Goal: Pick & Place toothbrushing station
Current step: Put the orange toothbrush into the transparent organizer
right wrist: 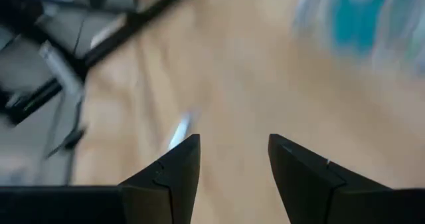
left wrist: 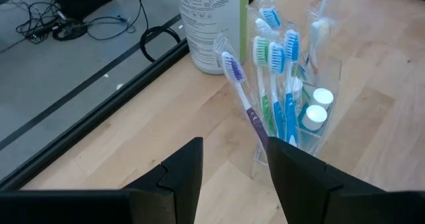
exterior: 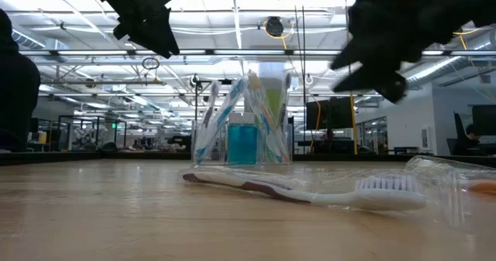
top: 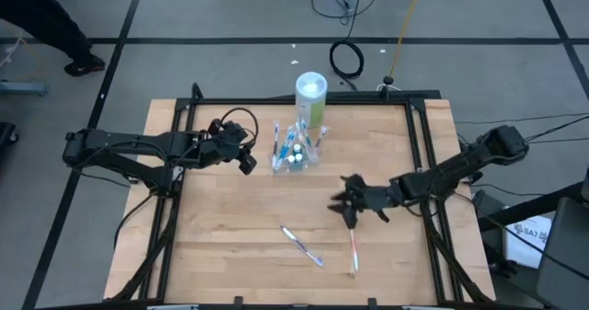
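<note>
A: Overhead, item one: clear plastic cup [top: 294, 154], upright at the far middle of the wooden table [top: 230, 246], stocked with toothbrushes and blue white-capped tubes [top: 292, 159]. White-and-green canister [top: 311, 97] stands just behind it.

B: And the pincers?

A: Left gripper [top: 247, 159] hangs just beside the cup, on its left, not touching. Right gripper [top: 348, 211] sits nearer the front right, well apart from the cup. A pink-handled toothbrush [top: 353, 250] lies flat directly in front of it. A purple-and-blue toothbrush [top: 302, 246] lies flat to the left of that one.

B: Low view?

A: Cup [exterior: 242, 133] upright in the middle distance, a tube visible through its wall. A wrapped white-bristled toothbrush [exterior: 310, 190] lies across the foreground. Both grippers hang above the table, clear of it.

B: Left wrist view?

A: Left fingers [left wrist: 182, 174] stand apart with bare table between them, nothing held. Bundled toothbrushes [left wrist: 272, 84], heads up, just ahead; two white caps [left wrist: 317, 108] show in the cup; canister [left wrist: 209, 24] behind.

B: Right wrist view?

A: Right fingers [right wrist: 176, 167] spread, nothing between them. Blurred picture; a pale sliver [right wrist: 178, 132] lies on the wood ahead, too unclear to identify.
</note>
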Controlling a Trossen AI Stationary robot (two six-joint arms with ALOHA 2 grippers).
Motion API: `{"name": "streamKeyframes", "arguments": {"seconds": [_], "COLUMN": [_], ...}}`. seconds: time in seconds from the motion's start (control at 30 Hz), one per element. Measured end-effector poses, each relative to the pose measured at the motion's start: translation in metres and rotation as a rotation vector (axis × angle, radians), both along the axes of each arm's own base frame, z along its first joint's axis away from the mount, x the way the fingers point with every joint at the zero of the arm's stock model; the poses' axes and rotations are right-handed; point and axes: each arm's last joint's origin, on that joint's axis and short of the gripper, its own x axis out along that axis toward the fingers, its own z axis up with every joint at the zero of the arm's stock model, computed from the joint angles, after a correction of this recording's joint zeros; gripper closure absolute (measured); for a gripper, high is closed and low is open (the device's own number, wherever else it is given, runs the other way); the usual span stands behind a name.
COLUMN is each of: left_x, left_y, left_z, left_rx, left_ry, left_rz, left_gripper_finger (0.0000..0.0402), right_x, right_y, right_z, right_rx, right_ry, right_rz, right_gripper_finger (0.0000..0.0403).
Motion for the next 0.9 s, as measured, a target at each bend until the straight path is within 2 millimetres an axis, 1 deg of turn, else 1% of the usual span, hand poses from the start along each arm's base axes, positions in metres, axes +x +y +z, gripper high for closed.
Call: {"name": "streamKeyframes", "arguments": {"seconds": [0.1,0.2,0.37,0.47,0.57,0.73,0.9], "left_x": [0.0,0.0,0.0,0.0,0.0,0.0,0.0], "left_y": [0.0,0.0,0.0,0.0,0.0,0.0,0.0], "left_z": [0.0,0.0,0.0,0.0,0.0,0.0,0.0], "left_rx": [-0.009,-0.009,-0.009,-0.008,-0.008,-0.008,-0.007], "left_ry": [-0.009,-0.009,-0.009,-0.009,-0.01,-0.011,-0.012], "left_rz": [0.009,0.009,0.009,0.01,0.01,0.01,0.01], "left_gripper_finger": [0.0227,0.0227,0.0227,0.0227,0.0227,0.0227,0.0227], "right_x": [-0.008,-0.019,-0.033,-0.041,-0.044,-0.039,-0.034], "right_y": [0.012,0.023,0.039,0.044,0.044,0.047,0.05], "right_z": [-0.009,-0.017,-0.023,-0.028,-0.038,-0.055,-0.063], "right_rx": [0.203,0.391,0.543,0.56,0.532,0.492,0.489], "right_ry": [0.133,0.278,0.419,0.485,0.559,0.609,0.606], "right_rz": [0.075,0.072,0.006,-0.026,-0.07,-0.083,-0.094], "right_gripper_finger": [0.0232,0.0234,0.0238,0.0238,0.0238,0.0238,0.0238]}}
